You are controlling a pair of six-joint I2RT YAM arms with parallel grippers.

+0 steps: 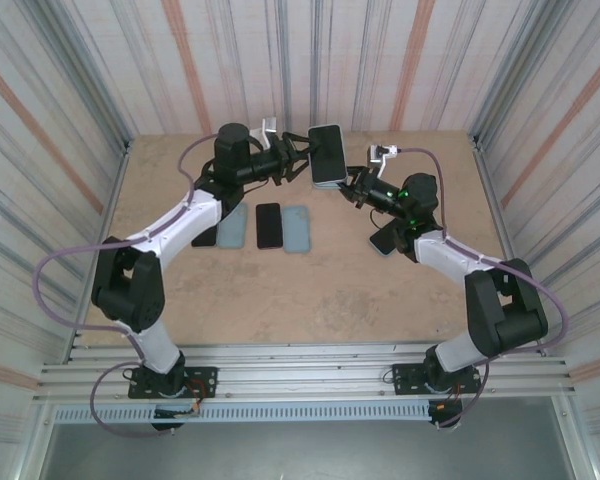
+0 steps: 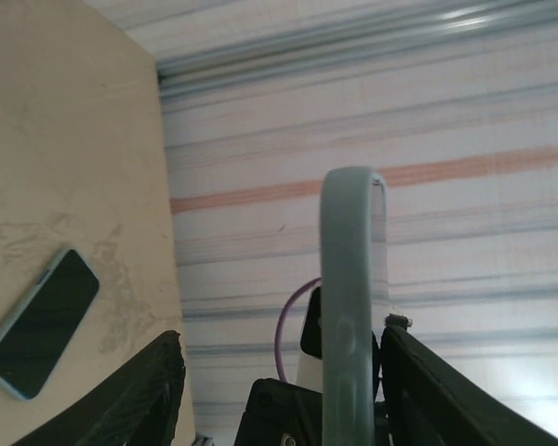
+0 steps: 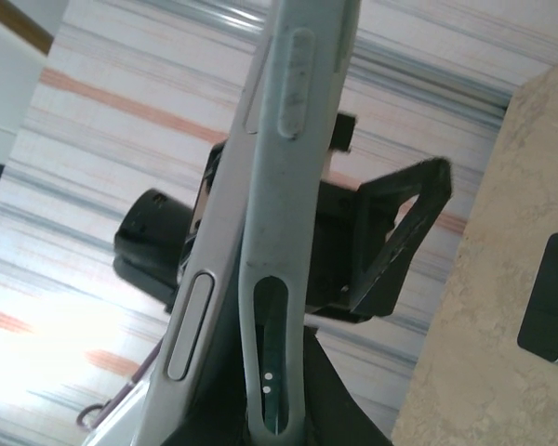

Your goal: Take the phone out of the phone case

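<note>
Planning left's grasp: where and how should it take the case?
Probably grip the case by its free end, pads on the two broad faces, coming from the left arm's side. It stands edge-on between the fingers of the open left gripper, so the thin profile fits. The right gripper is shut on the other end. The phone stands proud of it along one side.

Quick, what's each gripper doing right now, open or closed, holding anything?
Left gripper: open, fingers spread either side of the phone case, not clamping it.
Right gripper: closed on the phone case.
</note>
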